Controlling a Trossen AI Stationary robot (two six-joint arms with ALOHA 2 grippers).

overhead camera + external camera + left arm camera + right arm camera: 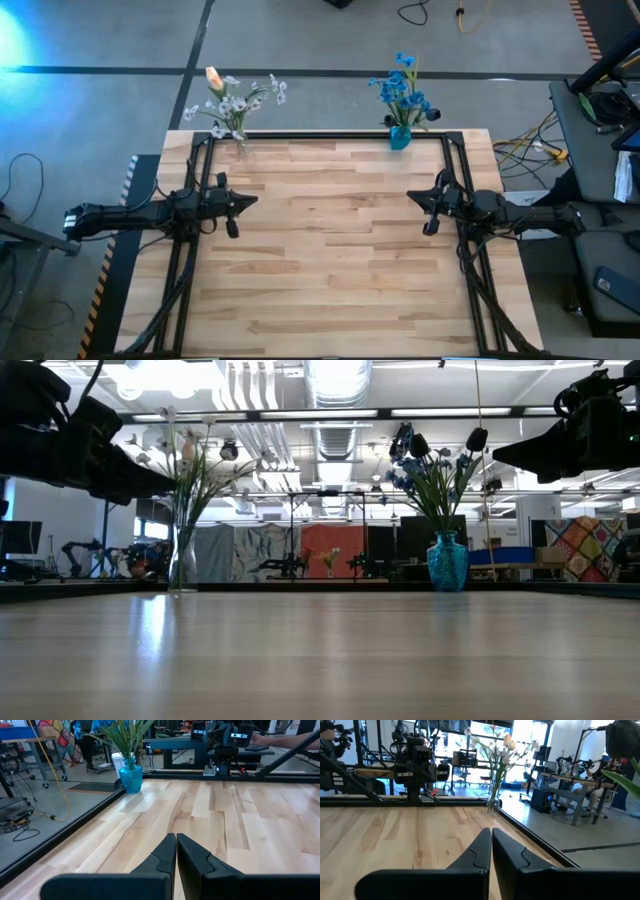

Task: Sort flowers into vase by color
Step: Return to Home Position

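Left gripper (pixel 252 201) and right gripper (pixel 411 197) held over table (pixel 330 260), seemingly level, facing inward, both pinched closed

Desk (pixel 330 250): pale wood planks, visible grain, smooth, satin sheen w/ soft reflections in low view. Desk edge rail (pixel 330 134): black, matt, looks metal. Transparent vase (pixel 182 565): clear glass, glossy. Blue vase (pixel 447 561): teal glass, bumpy texture, shiny. Left fingers (pixel 161 857): black plastic, matt, smooth. Floor (pixel 100 110): grey concrete, dull, lightly mottled.
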